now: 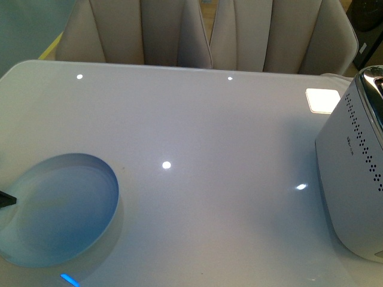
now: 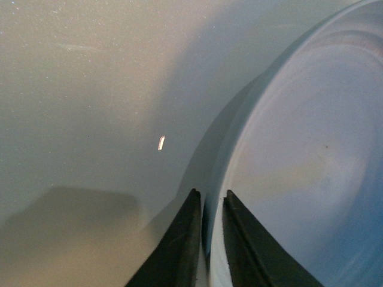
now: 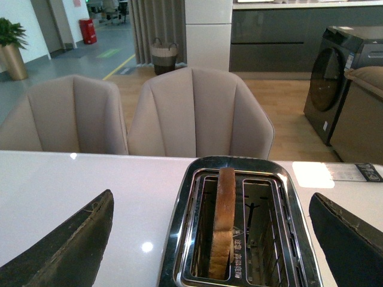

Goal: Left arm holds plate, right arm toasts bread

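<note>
Only from the right wrist, bread (image 3: 224, 224) shows.

At the left edge of the front view, only a black fingertip of the left gripper (image 1: 5, 200) shows. In the left wrist view its two dark fingers (image 2: 179, 245) rise from the bottom centre, nearly together, pinching the plate (image 2: 311, 155) rim. The right gripper (image 3: 209, 251) fingers sit wide apart at the lower corners, holding nothing.
</note>
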